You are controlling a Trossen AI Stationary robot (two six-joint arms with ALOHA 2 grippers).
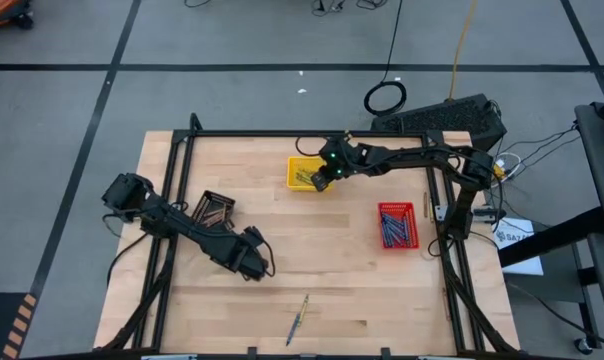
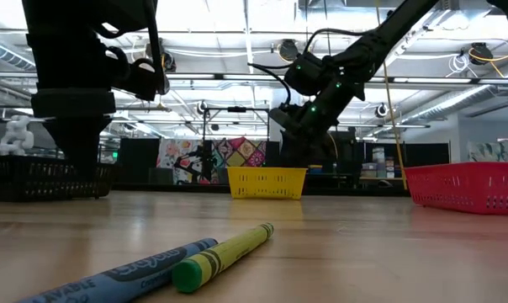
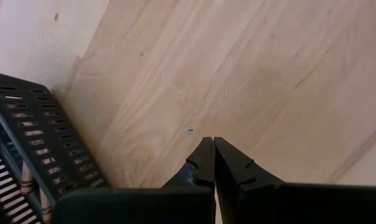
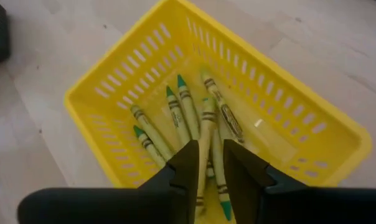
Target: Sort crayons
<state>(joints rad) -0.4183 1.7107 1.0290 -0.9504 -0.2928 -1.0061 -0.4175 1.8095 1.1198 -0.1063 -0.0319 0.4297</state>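
Directly between parted right fingers (image 4: 241,171): yellow-green crayon (image 4: 205,146), above yellow tray (image 4: 113,93).

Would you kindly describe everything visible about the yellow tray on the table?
The yellow tray is a small square basket, seemingly plastic, with slotted walls. It sits upright on the wooden table, toward its far edge, left of the red tray. Several yellow-green crayons lie loose in it. The right hand hovers above it, slightly open, a crayon between its fingers.

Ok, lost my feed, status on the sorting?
Right claw open over yellow tray, crayon between its fingers. Left claw shut, idle by black tray. Two crayons left. Nothing blocking.
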